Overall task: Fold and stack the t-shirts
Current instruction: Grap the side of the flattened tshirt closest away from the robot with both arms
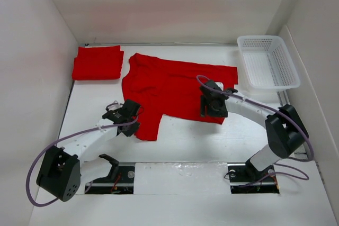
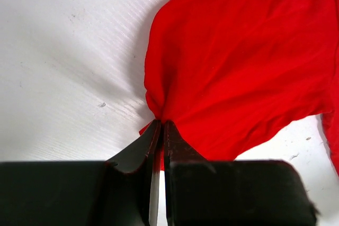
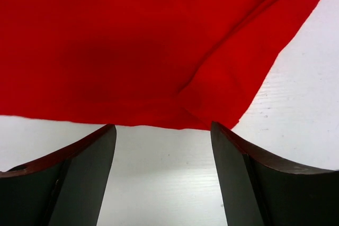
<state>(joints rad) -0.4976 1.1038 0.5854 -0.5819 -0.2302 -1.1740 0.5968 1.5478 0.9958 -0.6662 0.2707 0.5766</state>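
Observation:
A red t-shirt (image 1: 169, 86) lies spread out in the middle of the table, partly rumpled. A second red t-shirt (image 1: 98, 63) sits folded at the back left. My left gripper (image 1: 135, 118) is at the spread shirt's lower-left flap. In the left wrist view it (image 2: 161, 124) is shut on a bunched edge of the red cloth (image 2: 238, 62). My right gripper (image 1: 211, 111) hovers at the shirt's near hem on the right. In the right wrist view it (image 3: 161, 129) stands open, with the hem (image 3: 159, 78) just past its fingertips and bare table between them.
A white mesh basket (image 1: 267, 62) stands at the back right. White walls close in the table on the left, back and right. Both arm bases sit at the near edge.

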